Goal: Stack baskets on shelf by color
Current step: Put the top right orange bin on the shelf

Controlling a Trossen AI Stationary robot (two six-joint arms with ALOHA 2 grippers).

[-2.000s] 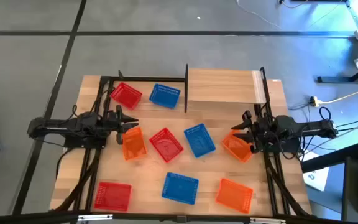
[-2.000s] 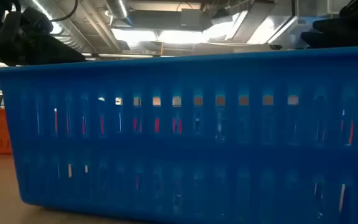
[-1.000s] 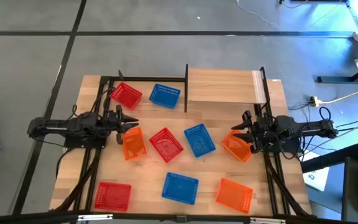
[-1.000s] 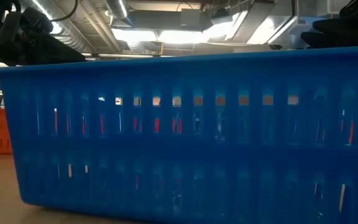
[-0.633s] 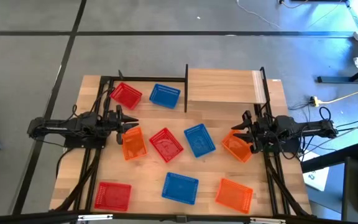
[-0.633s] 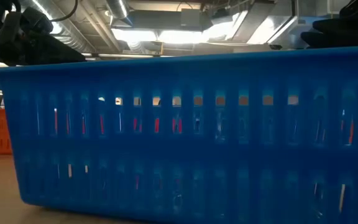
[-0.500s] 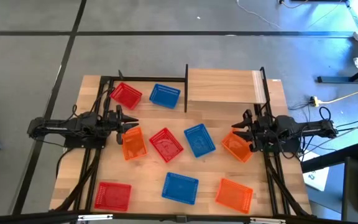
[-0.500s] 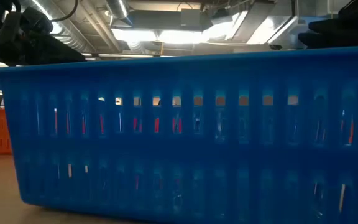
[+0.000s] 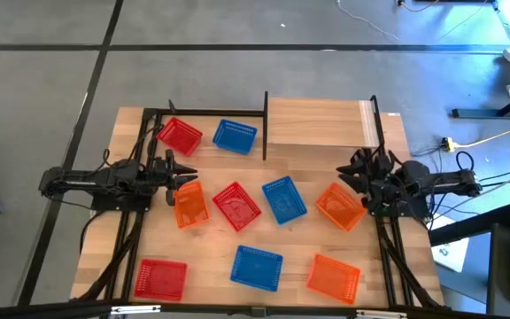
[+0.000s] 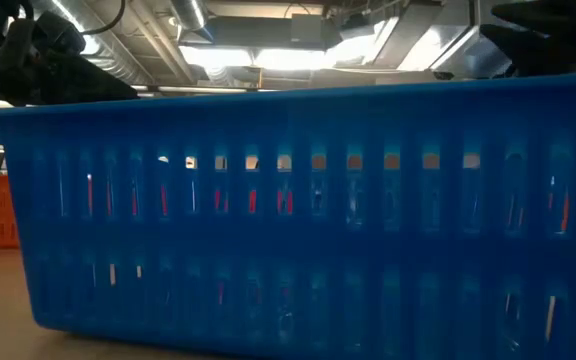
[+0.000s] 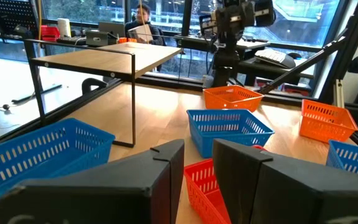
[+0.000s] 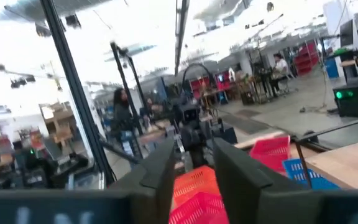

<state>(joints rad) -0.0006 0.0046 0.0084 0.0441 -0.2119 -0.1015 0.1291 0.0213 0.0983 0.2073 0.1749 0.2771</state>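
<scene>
These baskets look like thin lattice plastic, so I'd guess very light, a bit flexy and slick on the wood. Pinching a rim wall from above seems the sane hold (the slots give the fingers something to bite).

All nine sit loose on the tabletop (image 9: 211, 244), none on the shelf (image 9: 317, 122) yet. My right gripper (image 9: 359, 174) hangs above and just beside the orange basket (image 9: 340, 206) at the right edge, tilted up toward the room. It holds nothing, and its jaws stand slightly open.

The left gripper (image 9: 177, 171) waits at the far rim of another orange basket (image 9: 189, 203), fingers (image 11: 135, 186) slightly apart with only a narrow slot between them, nothing clamped.

Room-wise: the shelf board is bare, but its black posts (image 9: 265, 124) crowd the approach, and the blue basket (image 9: 283, 198) and red basket (image 9: 236, 205) sit close together mid-table, so I'd lift straight up before swinging over.
</scene>
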